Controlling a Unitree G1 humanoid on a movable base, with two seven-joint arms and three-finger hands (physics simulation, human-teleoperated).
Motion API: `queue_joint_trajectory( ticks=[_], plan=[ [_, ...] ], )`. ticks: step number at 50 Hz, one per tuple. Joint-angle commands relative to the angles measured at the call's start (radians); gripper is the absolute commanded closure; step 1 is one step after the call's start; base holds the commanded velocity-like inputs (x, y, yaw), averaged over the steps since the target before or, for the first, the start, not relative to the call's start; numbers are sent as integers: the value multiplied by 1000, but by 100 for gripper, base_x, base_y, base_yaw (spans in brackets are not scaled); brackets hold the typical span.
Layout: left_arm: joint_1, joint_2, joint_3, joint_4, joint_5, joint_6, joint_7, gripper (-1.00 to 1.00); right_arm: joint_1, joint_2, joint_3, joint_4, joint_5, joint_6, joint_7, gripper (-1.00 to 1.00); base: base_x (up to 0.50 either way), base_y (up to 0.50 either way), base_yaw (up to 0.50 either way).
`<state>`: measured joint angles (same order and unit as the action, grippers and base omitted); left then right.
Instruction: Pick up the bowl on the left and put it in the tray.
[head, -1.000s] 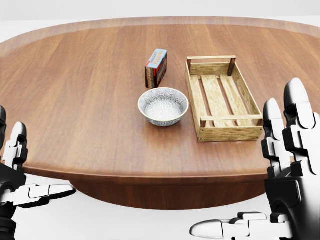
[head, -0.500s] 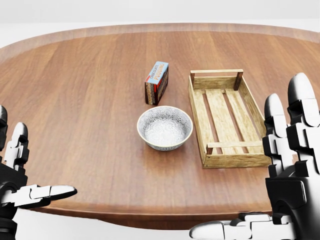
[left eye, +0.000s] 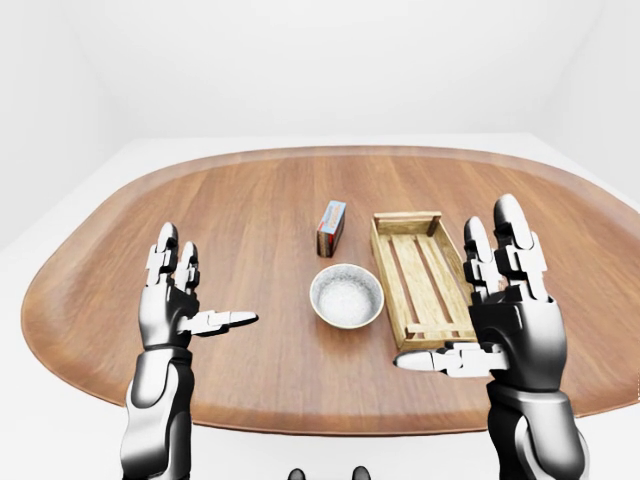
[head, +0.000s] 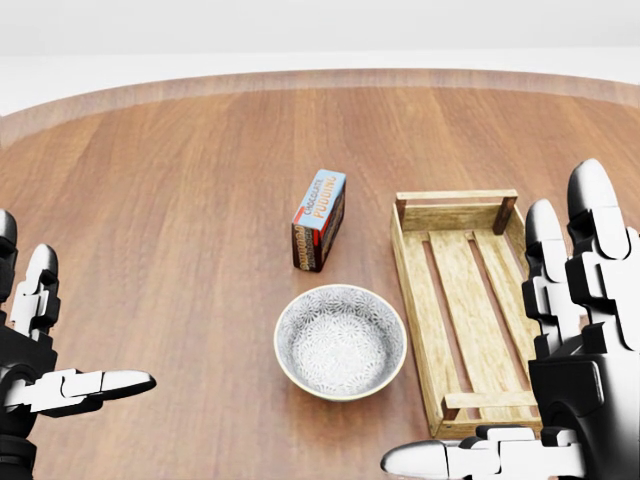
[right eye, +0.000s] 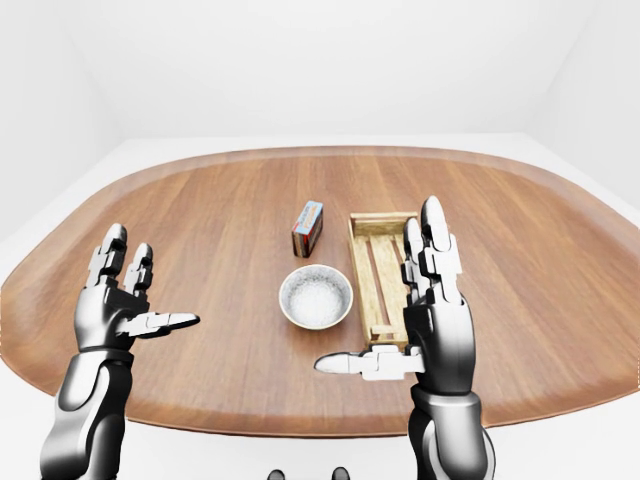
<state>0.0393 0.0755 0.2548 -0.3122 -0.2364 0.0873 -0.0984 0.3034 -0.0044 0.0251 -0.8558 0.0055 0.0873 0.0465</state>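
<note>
Bowl (head: 340, 341) sits upright on the wooden surface (head: 150, 200), just beside the left wall of the tray (head: 413, 300) and a little below the standing pudding box (head: 320, 220) in the head view; it appears to touch neither. Both hands are released, fingers spread and holding nothing. The left hand (left eye: 170, 310) hovers well to the left of the bowl, and the right hand (left eye: 515, 325) hangs by the tray's lower right corner.

The likely trouble is crowding. A reach from the left may shove the bowl against the tray wall rather than lift it, and a reach from above in the view may topple the box. The bowl's sloping side gives three fingers little to hold, so a shallow grip could slip. If it is carried too low, its base may catch the tray rail and tip.
</note>
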Motion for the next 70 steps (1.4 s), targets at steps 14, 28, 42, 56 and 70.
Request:
queue_joint_trajectory(
  ticks=[14, 28, 42, 56, 70],
  plan=[
    [2, -11, -31, 58, 33, 0, 13, -100, -14, 16, -28, 65, 30, 0, -5, -100, 50, 26, 0],
    [3, -14, -36, 53, 38, 0, 14, -100, -23, 12, -89, 36, 34, 0, 10, -100, 13, 4, 0],
    [2, -14, -35, 53, 36, 0, 13, -100, 84, -23, -51, 24, -353, 0, 186, -100, 0, 0, 0],
    [5, -14, -33, 45, 36, 0, 13, -100, 166, -19, 17, 83, -585, 0, 242, -100, 0, 0, 0],
    [7, -16, -36, 42, 41, 0, 11, -100, 151, -47, 85, 183, -723, 0, 225, -100, 0, 0, 0]
  ],
)
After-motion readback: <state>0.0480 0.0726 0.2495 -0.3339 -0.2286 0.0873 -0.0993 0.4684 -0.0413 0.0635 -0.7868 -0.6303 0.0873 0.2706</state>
